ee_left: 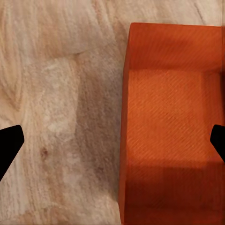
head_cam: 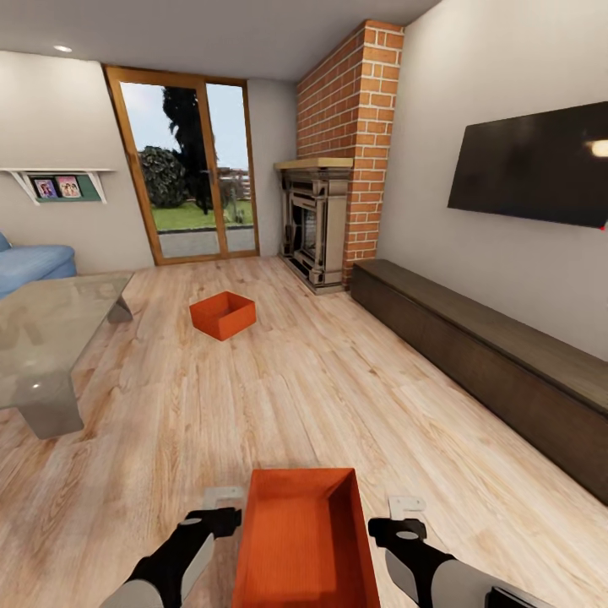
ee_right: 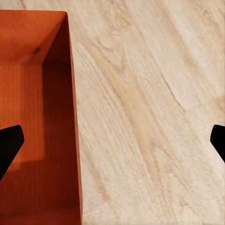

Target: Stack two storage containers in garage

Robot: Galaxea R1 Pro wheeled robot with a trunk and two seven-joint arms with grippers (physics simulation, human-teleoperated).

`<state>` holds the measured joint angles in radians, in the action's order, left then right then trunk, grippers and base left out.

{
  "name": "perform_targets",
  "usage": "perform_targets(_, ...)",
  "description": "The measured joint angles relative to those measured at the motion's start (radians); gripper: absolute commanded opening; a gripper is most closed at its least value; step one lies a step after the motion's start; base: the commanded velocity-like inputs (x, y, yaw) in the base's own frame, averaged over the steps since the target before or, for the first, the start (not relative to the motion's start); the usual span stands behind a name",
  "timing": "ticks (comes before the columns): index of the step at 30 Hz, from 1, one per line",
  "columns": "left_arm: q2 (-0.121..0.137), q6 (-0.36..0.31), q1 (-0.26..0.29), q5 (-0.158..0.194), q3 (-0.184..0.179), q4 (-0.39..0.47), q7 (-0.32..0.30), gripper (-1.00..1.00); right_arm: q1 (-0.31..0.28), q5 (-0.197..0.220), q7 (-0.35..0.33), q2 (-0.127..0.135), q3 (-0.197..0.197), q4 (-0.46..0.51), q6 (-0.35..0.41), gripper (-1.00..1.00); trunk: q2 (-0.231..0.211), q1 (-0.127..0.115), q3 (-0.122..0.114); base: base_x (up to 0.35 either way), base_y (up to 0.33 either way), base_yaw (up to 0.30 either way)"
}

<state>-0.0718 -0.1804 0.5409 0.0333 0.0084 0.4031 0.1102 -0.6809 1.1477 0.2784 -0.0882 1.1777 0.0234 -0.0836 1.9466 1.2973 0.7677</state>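
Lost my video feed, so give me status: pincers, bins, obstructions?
Left pincer and right pincer open, flanking near bin, not gripping. Far bin on wood floor near glass table. Path between bins unobstructed.

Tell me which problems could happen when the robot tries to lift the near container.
1. Each tool, left and right, flanks the near storage container with wide-open fingers; an uneven squeeze might tilt it.
2. The thin walls could slip.
3. The low glass table and long wooden cabinet may obstruct turning.
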Motion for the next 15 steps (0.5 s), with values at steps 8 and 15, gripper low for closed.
perform_targets(8,-0.012,-0.002,0.002,0.0,0.0,-0.019,0.003,1.0,0.02,0.001,-0.027,-0.002,0.003,-0.004,-0.001,1.0,0.0,0.0,0.0,0.0,0.0,0.0)
perform_targets(15,-0.016,-0.003,0.002,0.0,0.0,-0.051,0.003,1.0,0.056,-0.041,-0.036,-0.018,0.005,-0.005,-0.017,1.0,0.0,0.0,0.0,0.0,0.0,0.0)
